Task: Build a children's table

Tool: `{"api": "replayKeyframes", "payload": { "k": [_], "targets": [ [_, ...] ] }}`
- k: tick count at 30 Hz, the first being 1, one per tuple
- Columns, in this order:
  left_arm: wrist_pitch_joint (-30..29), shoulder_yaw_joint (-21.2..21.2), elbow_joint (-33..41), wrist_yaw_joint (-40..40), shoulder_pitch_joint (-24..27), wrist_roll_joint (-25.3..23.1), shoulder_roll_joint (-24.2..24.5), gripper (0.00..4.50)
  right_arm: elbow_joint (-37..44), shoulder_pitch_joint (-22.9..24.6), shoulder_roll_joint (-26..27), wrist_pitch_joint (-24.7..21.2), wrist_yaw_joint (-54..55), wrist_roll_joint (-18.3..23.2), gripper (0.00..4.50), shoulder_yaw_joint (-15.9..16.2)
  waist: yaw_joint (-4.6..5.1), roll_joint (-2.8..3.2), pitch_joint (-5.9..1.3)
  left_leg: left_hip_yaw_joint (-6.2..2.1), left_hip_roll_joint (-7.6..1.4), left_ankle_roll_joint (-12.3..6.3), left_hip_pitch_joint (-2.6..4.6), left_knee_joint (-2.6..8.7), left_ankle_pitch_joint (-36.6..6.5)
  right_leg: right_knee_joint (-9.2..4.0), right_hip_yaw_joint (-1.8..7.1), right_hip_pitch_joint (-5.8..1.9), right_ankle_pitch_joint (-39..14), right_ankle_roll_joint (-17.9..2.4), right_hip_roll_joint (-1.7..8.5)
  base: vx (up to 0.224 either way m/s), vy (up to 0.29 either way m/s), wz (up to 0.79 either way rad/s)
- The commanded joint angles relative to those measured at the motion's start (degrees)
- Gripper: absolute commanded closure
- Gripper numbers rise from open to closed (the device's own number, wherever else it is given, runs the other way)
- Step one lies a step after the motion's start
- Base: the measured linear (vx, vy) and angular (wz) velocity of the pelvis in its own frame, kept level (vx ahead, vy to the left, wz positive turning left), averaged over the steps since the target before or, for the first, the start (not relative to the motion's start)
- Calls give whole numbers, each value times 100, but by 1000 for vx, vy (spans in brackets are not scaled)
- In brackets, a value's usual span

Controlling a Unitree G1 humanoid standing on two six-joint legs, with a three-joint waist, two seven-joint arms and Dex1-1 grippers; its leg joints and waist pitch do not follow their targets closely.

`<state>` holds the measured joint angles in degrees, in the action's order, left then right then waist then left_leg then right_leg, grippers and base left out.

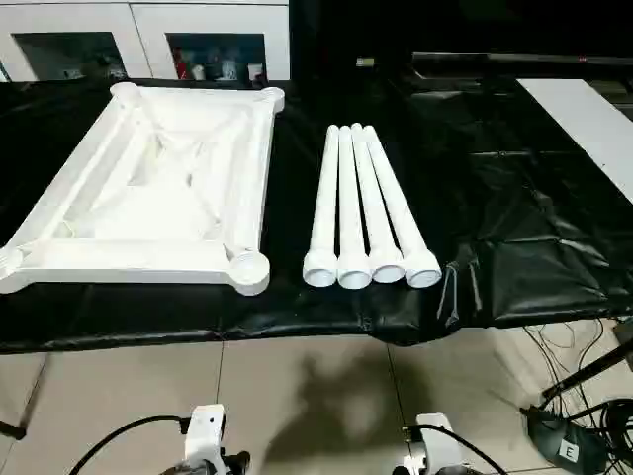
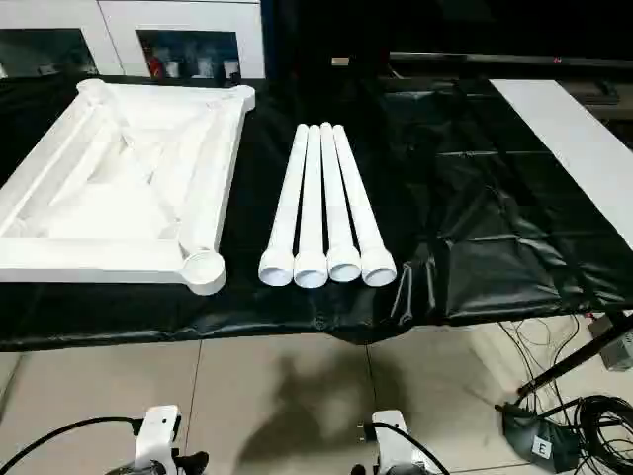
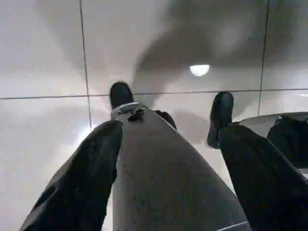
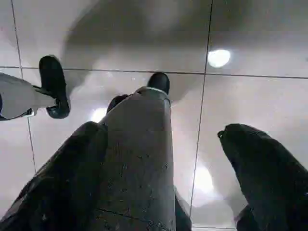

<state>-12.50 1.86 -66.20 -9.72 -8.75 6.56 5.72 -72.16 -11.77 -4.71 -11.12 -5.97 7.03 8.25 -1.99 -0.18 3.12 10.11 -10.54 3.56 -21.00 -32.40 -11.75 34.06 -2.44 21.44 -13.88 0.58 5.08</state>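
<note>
Presently: top (image 1: pixel 148 188), ribs up; four legs (image 1: pixel 361 203), light, stiff, slippery; take mid-shaft. Both my grippers (image 3: pixel 163 159) (image 4: pixel 163 168) gape, empty.

A black sheet (image 1: pixel 495 228) covers the table, wrinkled toward 3 o'clock and hanging over the near edge. Below it lies a floor (image 1: pixel 297 396) of large pale glossy tiles; the wrist views show a lamp's reflection (image 3: pixel 199 70) on them. At 11 o'clock stand white cabinets (image 1: pixel 148 30) with glass doors. A flat white panel (image 1: pixel 588 119) lies at 2 o'clock. Black cables (image 1: pixel 593 396) coil on the floor at 4 o'clock.
</note>
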Motion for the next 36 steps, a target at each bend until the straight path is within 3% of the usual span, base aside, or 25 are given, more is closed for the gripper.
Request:
{"api": "replayKeyframes", "payload": {
  "k": [1,2,3,4,5,6,10,15,18,19,21,25,27,29,32,34,36],
  "targets": [
    [-125,-40,-241,-1,193,13,-94,85,-102,70,23,-73,18,-11,40,-13,-14,-1,-126,-54,-330,-556,18,400,-893,-372,222,-161,148,-1547,372,0,0,0],
    [-28,-56,-802,371,-45,-314,-92,85,-383,-255,141,-211,136,12,40,-362,-13,-1,-126,-55,-332,-551,16,403,-904,-373,221,-163,132,-1544,371,0,0,0],
    [90,-70,-1030,477,-38,-456,-50,85,-505,-422,219,-264,194,50,40,-542,4,197,-204,-107,-338,-386,49,411,-967,-348,199,-186,316,-1625,377,0,0,0],
    [141,-75,-1018,452,40,-457,-22,85,-507,-437,232,-247,177,52,40,-544,29,150,-216,-99,-318,-370,5,422,-1078,-366,188,-246,152,-1603,377,0,0,0],
    [166,-78,-1010,454,76,-458,-13,85,-511,-463,246,-243,192,40,40,-535,34,145,-224,-93,-322,-326,-6,415,-1162,-374,192,-239,-29,-1575,404,0,0,0],
    [166,-78,-1010,454,76,-458,-13,85,-511,-463,246,-243,192,40,40,-535,19,165,-260,-80,-324,-361,36,376,-1087,-394,212,-220,-111,-1599,439,0,0,0],
    [203,-79,-1001,550,46,-467,-26,85,-513,-500,252,-234,183,4,40,-501,-31,196,-307,-51,-329,-559,20,330,-624,-331,181,-227,433,-1664,409,0,0,0],
    [345,43,-1078,587,-19,-478,-50,85,-549,-537,263,-221,151,-94,40,-627,-34,205,-322,-49,-328,-542,37,331,-771,-336,180,-216,360,-1660,405,0,0,0],
    [476,117,-1101,545,-35,-479,-46,85,-564,-567,271,-151,152,-175,40,-670,-33,192,-329,-53,-324,-518,31,331,-794,-338,181,-223,297,-1645,409,0,0,0],
    [712,300,-1063,396,-105,-335,49,85,-513,-663,250,140,91,-155,40,-722,-24,109,-336,-44,-323,-560,22,321,-727,-335,182,-231,359,-1630,408,0,0,0],
    [850,281,-1032,276,-200,-367,172,85,-469,-725,222,308,-16,-137,40,-731,-47,158,-342,-53,-329,-592,33,320,-686,-321,180,-216,330,-1620,425,0,0,0],
    [1180,91,-966,-121,-243,-531,261,85,-411,-777,162,462,-305,-318,40,-535,-66,139,-365,-37,-335,-700,53,275,-442,-252,183,-202,802,-1666,400,0,0,0],
    [1413,-81,-849,-262,-172,-690,339,85,-328,-528,0,757,-497,-480,40,-408,-103,84,-351,-20,-346,-754,56,271,-473,-260,179,-193,811,-1668,404,0,0,0],
    [1623,-135,-628,-554,-31,-710,425,85,-207,-361,-134,987,-688,-561,40,-385,-174,117,-351,-26,-370,-720,65,279,-552,-273,186,-192,678,-1626,436,0,0,0],
    [1931,-121,-216,-710,239,-718,537,85,33,-166,-329,1251,-947,-552,40,-416,-168,106,-343,-26,-361,-669,45,289,-674,-265,180,-205,640,-1606,409,0,0,0],
    [2043,-110,74,-755,407,-684,579,85,156,-52,-411,1350,-1040,-511,40,-445,-138,89,-302,-31,-366,-614,31,324,-1021,-303,187,-200,246,-1550,399,0,0,0],
    [2180,29,756,-727,794,-504,637,85,572,310,-555,1657,-1233,-400,40,-551,-120,117,-228,-35,-393,-493,27,360,-1437,-363,212,-161,-307,-1481,413,0,0,0]
  ]
}}
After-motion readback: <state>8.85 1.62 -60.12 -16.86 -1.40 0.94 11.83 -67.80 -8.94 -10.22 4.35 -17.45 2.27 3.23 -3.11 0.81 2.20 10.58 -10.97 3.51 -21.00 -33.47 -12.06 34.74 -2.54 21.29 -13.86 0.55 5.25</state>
